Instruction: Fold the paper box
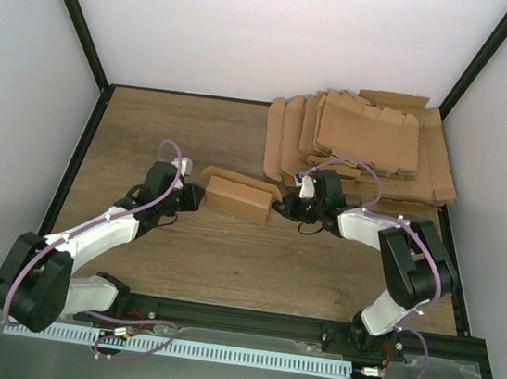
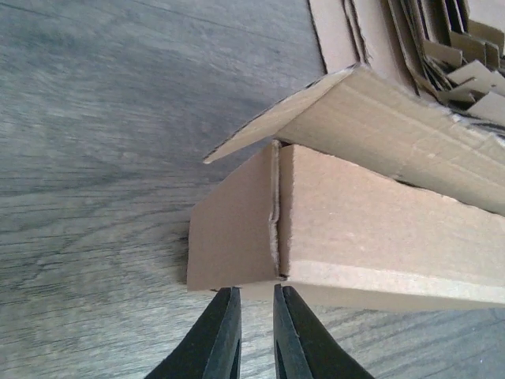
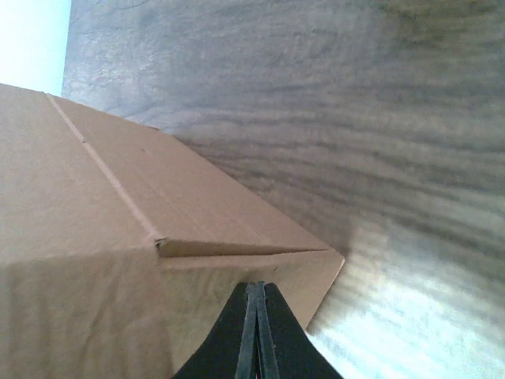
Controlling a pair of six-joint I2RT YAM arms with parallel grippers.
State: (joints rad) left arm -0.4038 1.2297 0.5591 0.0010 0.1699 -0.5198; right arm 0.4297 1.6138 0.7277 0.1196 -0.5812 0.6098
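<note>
The paper box (image 1: 237, 197) lies on the wooden table as a small brown oblong between my two grippers, with its long lid flap (image 2: 355, 103) raised and tilted at the back. My left gripper (image 1: 192, 197) is at the box's left end. In the left wrist view its fingertips (image 2: 229, 294) stand a narrow gap apart and empty, right at the lower edge of the box's end wall (image 2: 233, 229). My right gripper (image 1: 279, 207) is at the box's right end. In the right wrist view it (image 3: 255, 286) is shut, with its tip against the box (image 3: 118, 237).
A pile of flat brown cardboard blanks (image 1: 362, 148) lies at the back right, just behind the right gripper, and shows in the left wrist view (image 2: 426, 39). The black frame rail (image 1: 310, 326) runs along the near edge.
</note>
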